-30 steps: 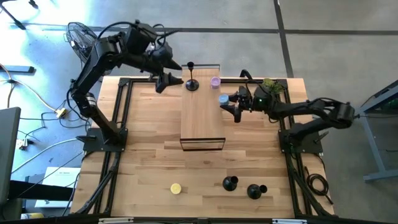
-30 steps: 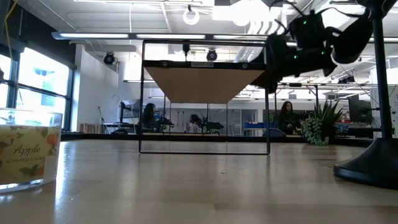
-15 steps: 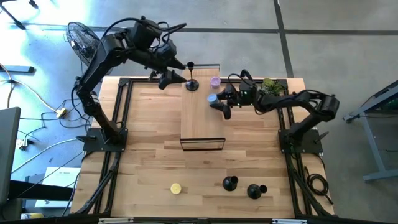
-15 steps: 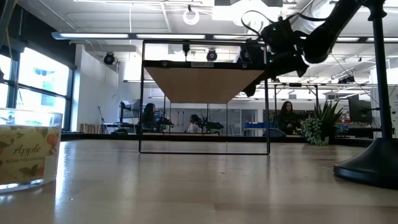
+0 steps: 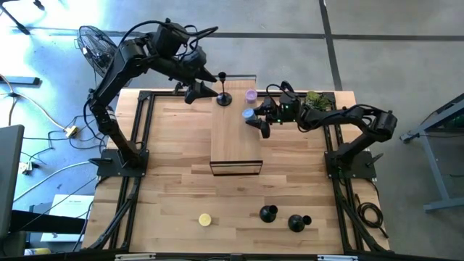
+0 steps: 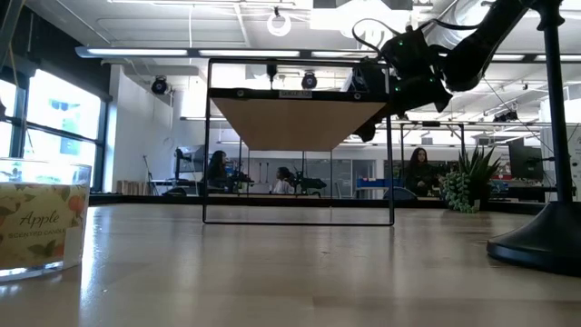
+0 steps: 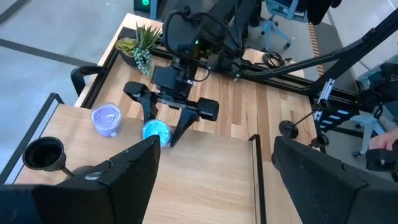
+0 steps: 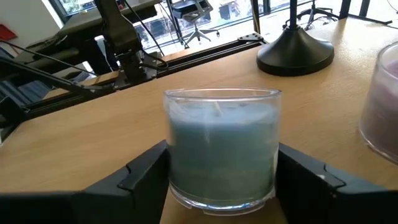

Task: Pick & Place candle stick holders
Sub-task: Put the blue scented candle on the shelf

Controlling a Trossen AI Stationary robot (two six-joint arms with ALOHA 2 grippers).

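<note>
A raised light-wood shelf on a thin black wire frame [image 5: 235, 134] stands at the table's centre, running toward twelve o'clock. At its twelve o'clock end stands one matte-black candle stick holder with a round base and thin upright stem [image 5: 224, 96], and at about three o'clock from it sits a small lilac candle in a glass jar [image 5: 251, 95]. The right gripper [image 5: 253, 120] reaches in from three o'clock, its fingers spread either side of a pale-blue candle in a clear glass jar [image 5: 247, 114] that stands on the shelf; the right wrist view shows the blue jar [image 8: 222, 146] upright between the two dark fingers [image 8: 140, 175] close against it on both sides, not pinched. The left gripper [image 5: 197, 92] hovers just beside the holder at its nine o'clock, fingers parted, and the left wrist view shows them wide apart with nothing between them. Two more squat black candle stick holders [image 5: 269, 213] [image 5: 298, 222] sit near the table's five o'clock edge, close together, and a small yellow candle [image 5: 205, 219] lies toward seven o'clock. In the low view a clear glass candle jar labelled "Apple" [image 6: 41, 227] stands close at nine o'clock.
</note>
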